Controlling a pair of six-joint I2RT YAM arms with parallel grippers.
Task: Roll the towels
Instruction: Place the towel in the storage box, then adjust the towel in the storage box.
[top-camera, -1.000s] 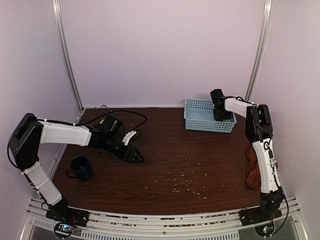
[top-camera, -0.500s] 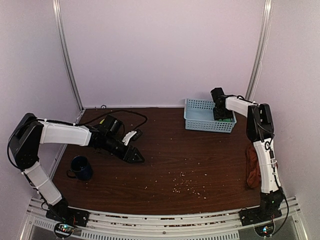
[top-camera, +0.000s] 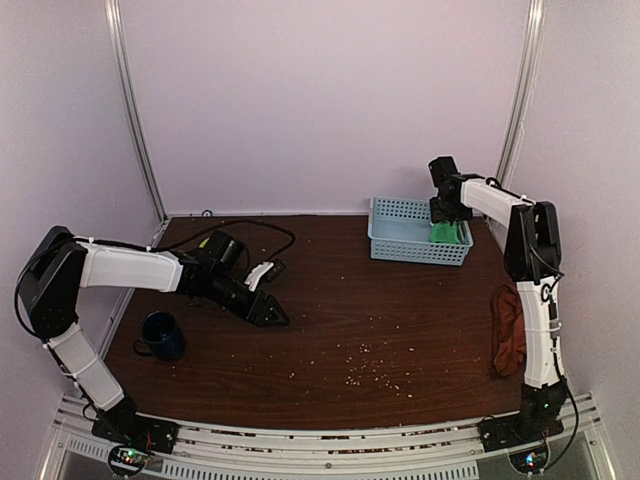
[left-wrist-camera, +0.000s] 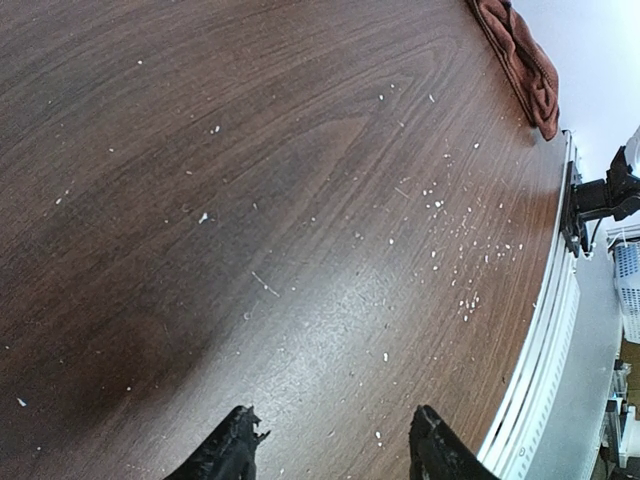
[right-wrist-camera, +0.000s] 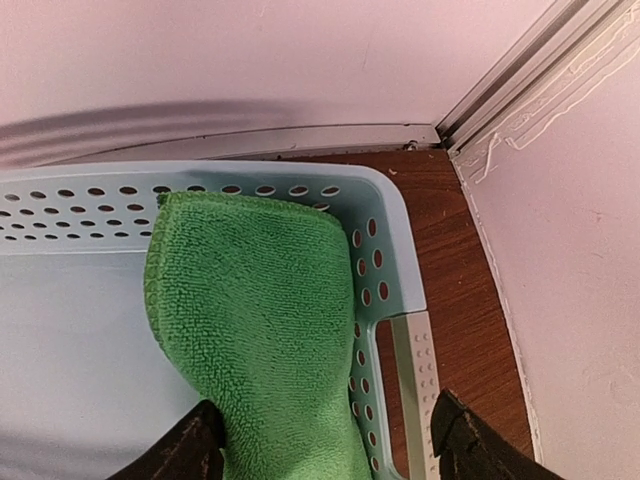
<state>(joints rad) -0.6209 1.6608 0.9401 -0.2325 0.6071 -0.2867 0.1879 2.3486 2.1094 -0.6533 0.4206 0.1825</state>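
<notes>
Beneath the right hand (right-wrist-camera: 322, 445), which had just risen with fingers spread, the green towel (right-wrist-camera: 255, 320) lay released in the basket (right-wrist-camera: 60, 215) (probably finished). The rust towel (top-camera: 508, 330) sat well in front of the basket, likely next. The left hand (left-wrist-camera: 335, 450) hung parted over the tabletop (left-wrist-camera: 250, 200).

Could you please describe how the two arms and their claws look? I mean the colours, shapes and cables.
The left arm and right arm have white, rounded link covers between black joint housings. The left claw and right claw are black, each with two tapering fingers. A black cable trails behind the left arm's wrist. No markings are legible.
</notes>
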